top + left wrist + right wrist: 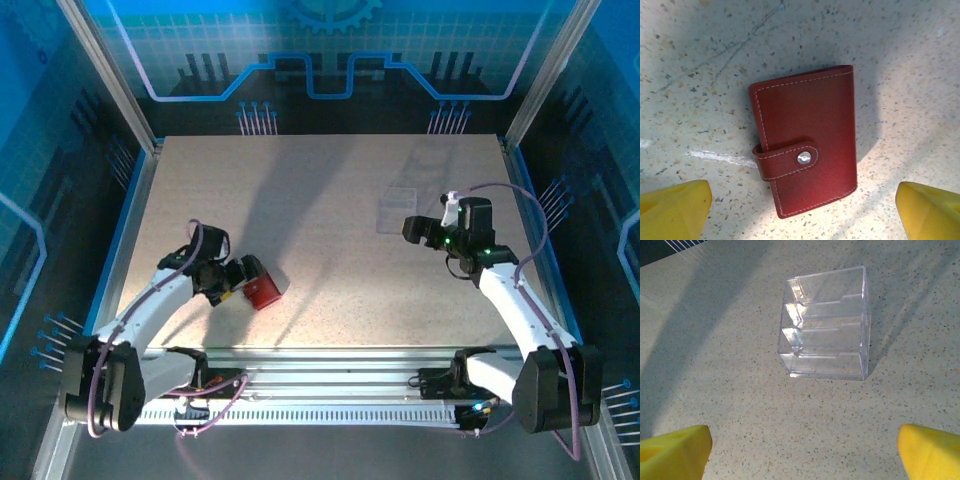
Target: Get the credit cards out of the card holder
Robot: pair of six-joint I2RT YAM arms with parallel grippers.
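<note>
Speckled table point(330, 230) bears card holder point(263, 291) within blue, seemingly printed walls point(320, 60)

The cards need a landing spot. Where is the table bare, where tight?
Widest bare patch: the middle of the table, between the card holder on the left and the clear stand on the right. The far strip behind both is bare too. Crowded: around the left gripper at the card holder, and the right gripper by the stand.

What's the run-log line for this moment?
card holder: closed, snapped shut | left gripper: open, facing it | right gripper: open, facing clear box
</note>
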